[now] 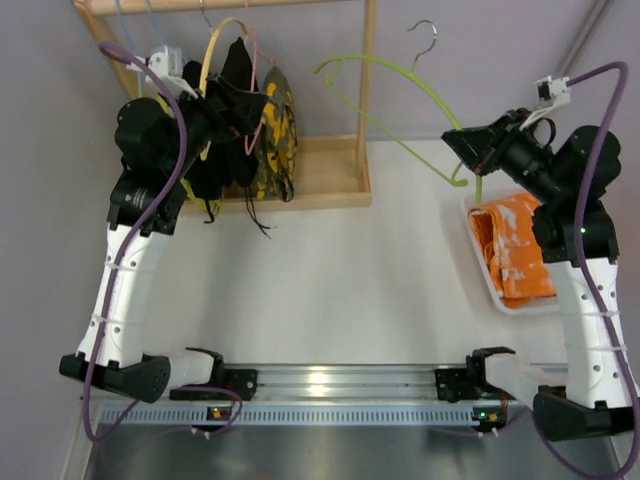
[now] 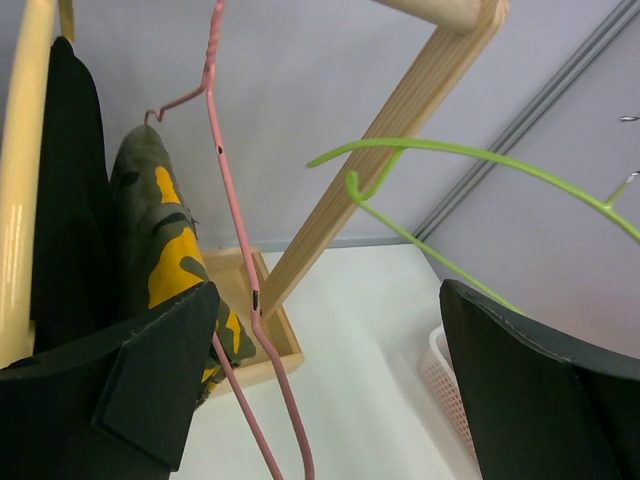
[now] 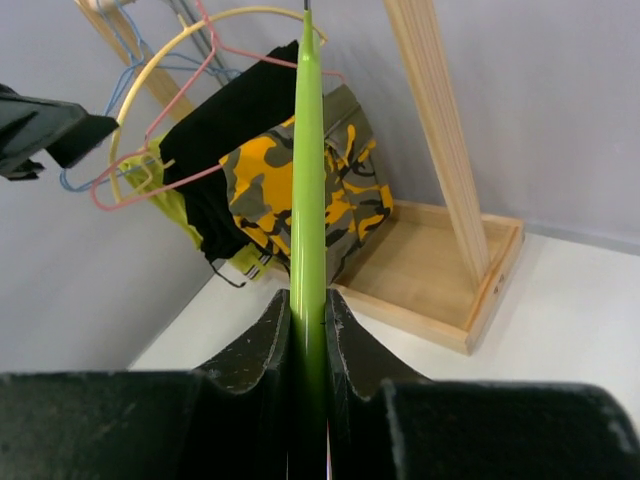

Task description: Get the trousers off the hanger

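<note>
The lime-green hanger (image 1: 400, 80) hangs bare in the air at the back right, its metal hook up. My right gripper (image 1: 458, 143) is shut on its right end; the green bar (image 3: 307, 200) runs up between the shut jaws. The hanger also shows in the left wrist view (image 2: 470, 155). The orange trousers (image 1: 512, 245) lie folded in the white basket (image 1: 481, 272) below the right arm, off the hanger. My left gripper (image 1: 225, 100) is open and empty by the clothes rack, among the hanging garments; the pink wire hanger (image 2: 245, 300) passes between its jaws without touching.
A wooden rack (image 1: 330, 170) stands at the back left with a black garment (image 1: 230, 110) and a yellow-and-black camouflage garment (image 1: 275, 135) on hangers. A yellow-green garment (image 3: 165, 195) hangs behind them. The rack's post (image 2: 390, 150) is near the left gripper.
</note>
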Robot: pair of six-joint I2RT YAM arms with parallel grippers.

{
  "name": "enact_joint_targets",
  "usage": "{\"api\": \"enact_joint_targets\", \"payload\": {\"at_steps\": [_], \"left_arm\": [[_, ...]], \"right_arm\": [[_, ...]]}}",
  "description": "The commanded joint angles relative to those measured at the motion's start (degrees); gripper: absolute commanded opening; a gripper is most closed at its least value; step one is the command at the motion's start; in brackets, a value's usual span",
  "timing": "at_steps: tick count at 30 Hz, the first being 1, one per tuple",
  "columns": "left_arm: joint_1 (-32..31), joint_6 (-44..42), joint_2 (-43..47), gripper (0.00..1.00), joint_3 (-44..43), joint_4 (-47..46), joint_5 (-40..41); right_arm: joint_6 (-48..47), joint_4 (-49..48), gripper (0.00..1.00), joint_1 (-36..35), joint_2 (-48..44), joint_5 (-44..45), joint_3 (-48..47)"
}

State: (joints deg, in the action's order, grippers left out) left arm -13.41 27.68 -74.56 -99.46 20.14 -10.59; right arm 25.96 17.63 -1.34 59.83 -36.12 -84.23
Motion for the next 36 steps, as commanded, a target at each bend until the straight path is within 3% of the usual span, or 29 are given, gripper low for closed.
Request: {"api": "enact_joint_targets", "payload": {"at_steps": [1, 7, 17, 23, 36], "left_arm": [[0.3, -2.6, 2.5, 0.99, 1.1, -4.7, 1.1], [0.1, -5.5, 7.8, 0.99, 6.6, -7.5, 1.3], [0.1, -5.1, 11.8, 0.99, 9.3, -7.5, 1.3], [0.1, -5.6, 13.2, 0.99, 10.7, -7.7, 1.3], [0.1, -7.9, 15.1, 0.99, 11.0, -6.9, -1.2]], "right_arm": [[-5.2, -0.1, 0.0, -7.3, 2.0, 14.4, -3.8], [-11.6, 0.6, 0.0, -19.2, 9.1, 31.0, -10.9], [-19.0, 1.6, 0.0, -25.0, 26.6, 34.5, -32.2], [-21.9, 0.5, 0.0, -28.5, 30.1, 37.7, -35.3], [-23.8, 0.6, 0.0, -28.5, 36.8, 39.6, -37.9]]}}
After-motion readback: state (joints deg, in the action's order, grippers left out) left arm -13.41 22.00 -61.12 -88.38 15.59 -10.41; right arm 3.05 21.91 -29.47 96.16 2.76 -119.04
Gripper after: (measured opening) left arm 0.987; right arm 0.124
